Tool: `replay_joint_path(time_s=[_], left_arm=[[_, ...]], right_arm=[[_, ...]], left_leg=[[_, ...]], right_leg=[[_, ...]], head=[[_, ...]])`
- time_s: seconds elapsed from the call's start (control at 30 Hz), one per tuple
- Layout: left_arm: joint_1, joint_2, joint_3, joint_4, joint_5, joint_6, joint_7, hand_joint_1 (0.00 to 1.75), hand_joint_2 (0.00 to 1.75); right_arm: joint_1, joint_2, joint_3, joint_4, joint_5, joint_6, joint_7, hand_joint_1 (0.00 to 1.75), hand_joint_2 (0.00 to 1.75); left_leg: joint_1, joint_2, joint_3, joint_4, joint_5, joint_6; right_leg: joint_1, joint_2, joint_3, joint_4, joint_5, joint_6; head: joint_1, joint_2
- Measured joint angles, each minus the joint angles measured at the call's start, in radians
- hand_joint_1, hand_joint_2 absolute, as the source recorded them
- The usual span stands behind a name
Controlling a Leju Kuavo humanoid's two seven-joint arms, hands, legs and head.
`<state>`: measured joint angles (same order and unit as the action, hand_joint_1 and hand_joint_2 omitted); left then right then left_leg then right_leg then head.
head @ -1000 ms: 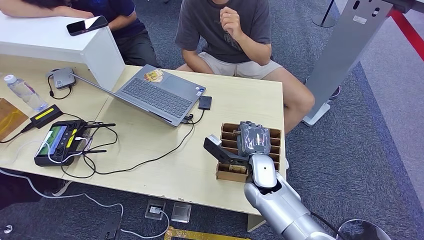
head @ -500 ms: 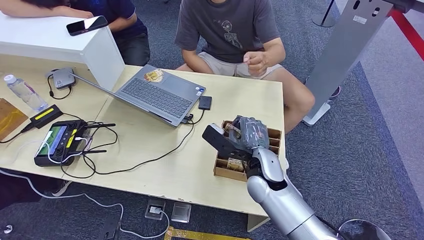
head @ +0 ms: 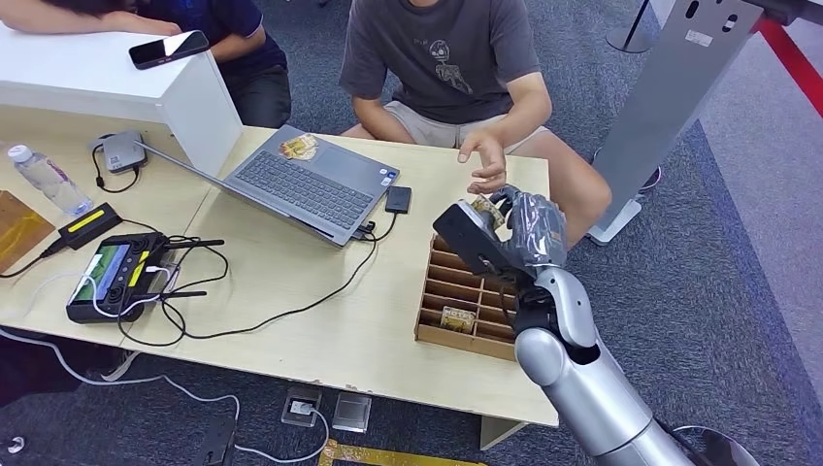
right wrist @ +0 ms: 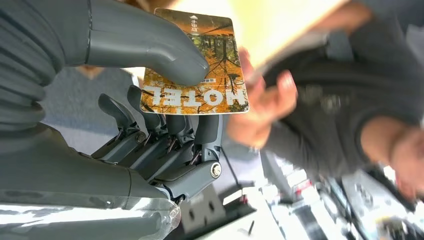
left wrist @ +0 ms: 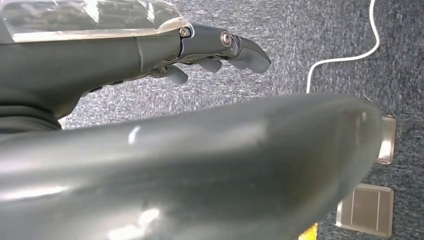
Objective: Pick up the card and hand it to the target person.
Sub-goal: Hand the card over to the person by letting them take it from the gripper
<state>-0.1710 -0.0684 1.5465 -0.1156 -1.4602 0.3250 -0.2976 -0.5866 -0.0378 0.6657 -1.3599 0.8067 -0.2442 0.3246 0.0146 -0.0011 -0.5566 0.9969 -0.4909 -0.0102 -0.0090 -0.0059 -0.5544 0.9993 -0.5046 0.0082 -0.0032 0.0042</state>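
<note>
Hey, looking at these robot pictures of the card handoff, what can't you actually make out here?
- Card: its small print is too small in the right wrist view; in the head view the right hand covers most of it.
- Person's hand: blurred in the right wrist view, so contact with the card is unclear.
- Left hand: its thumb blocks much of the left wrist view.
- Divided tray: far corner hidden behind the right hand.

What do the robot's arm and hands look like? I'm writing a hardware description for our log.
The right arm is a smooth, rounded silver shell with a ball-like joint near the wrist. The right hand is dark grey under a glossy clear plastic cover, with a ribbed grey cover, a thick grey thumb and darker fingers with silver pivot screws. The left hand looks alike.
</note>
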Motion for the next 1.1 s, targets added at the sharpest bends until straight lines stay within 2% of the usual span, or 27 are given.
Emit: replay_joint_path(time_s=[0.23, 0.43, 0.7, 1.0, 1.03, 1.1], left_arm=[[0.000, -0.002, 0.000, 0.000, -0.037, -0.017, -0.014, 0.00, 0.00], [-0.001, -0.003, 0.000, 0.000, -0.059, -0.022, -0.022, 0.00, 0.00], [-0.003, -0.003, 0.000, 0.000, -0.068, -0.020, -0.023, 0.00, 0.00], [-0.003, -0.003, 0.000, 0.000, -0.078, -0.021, -0.023, 0.00, 0.00], [-0.003, -0.003, 0.000, 0.000, -0.079, -0.021, -0.024, 0.00, 0.00], [-0.003, -0.003, 0.000, 0.000, -0.081, -0.022, -0.025, 0.00, 0.00]], right_arm=[[-0.036, -0.024, -0.034, -0.056, 0.156, -0.055, -0.005, 1.47, 1.75], [-0.089, -0.024, -0.035, -0.036, 0.218, -0.088, -0.055, 1.50, 1.75], [-0.160, 0.023, -0.006, 0.101, 0.235, -0.151, -0.148, 1.47, 1.75], [-0.196, 0.071, 0.040, 0.295, 0.291, -0.191, -0.164, 1.35, 1.75], [-0.197, 0.075, 0.045, 0.313, 0.306, -0.191, -0.160, 1.25, 1.75], [-0.198, 0.081, 0.055, 0.343, 0.333, -0.190, -0.148, 0.64, 1.75]], left_leg=[[0.000, 0.000, 0.000, 0.000, 0.000, 0.000], [0.000, 0.000, -0.001, 0.000, 0.000, 0.000], [0.000, -0.001, -0.001, 0.000, 0.000, 0.000], [0.000, -0.001, -0.001, 0.000, 0.000, 0.000], [0.000, -0.001, -0.001, 0.000, 0.000, 0.000], [0.000, -0.001, -0.001, 0.000, 0.000, 0.000]], right_leg=[[0.000, 0.000, 0.000, 0.000, 0.000, 0.000], [0.000, 0.000, 0.000, 0.000, 0.000, 0.000], [0.000, -0.001, 0.000, 0.001, 0.000, 0.000], [0.000, -0.001, 0.000, 0.001, 0.000, 0.000], [0.000, -0.001, 0.000, 0.001, 0.000, 0.000], [0.000, -0.001, 0.000, 0.001, 0.000, 0.000]], head=[[-0.001, 0.000], [0.000, 0.000], [-0.001, 0.000], [0.000, 0.000], [0.000, 0.000], [0.000, 0.000]])
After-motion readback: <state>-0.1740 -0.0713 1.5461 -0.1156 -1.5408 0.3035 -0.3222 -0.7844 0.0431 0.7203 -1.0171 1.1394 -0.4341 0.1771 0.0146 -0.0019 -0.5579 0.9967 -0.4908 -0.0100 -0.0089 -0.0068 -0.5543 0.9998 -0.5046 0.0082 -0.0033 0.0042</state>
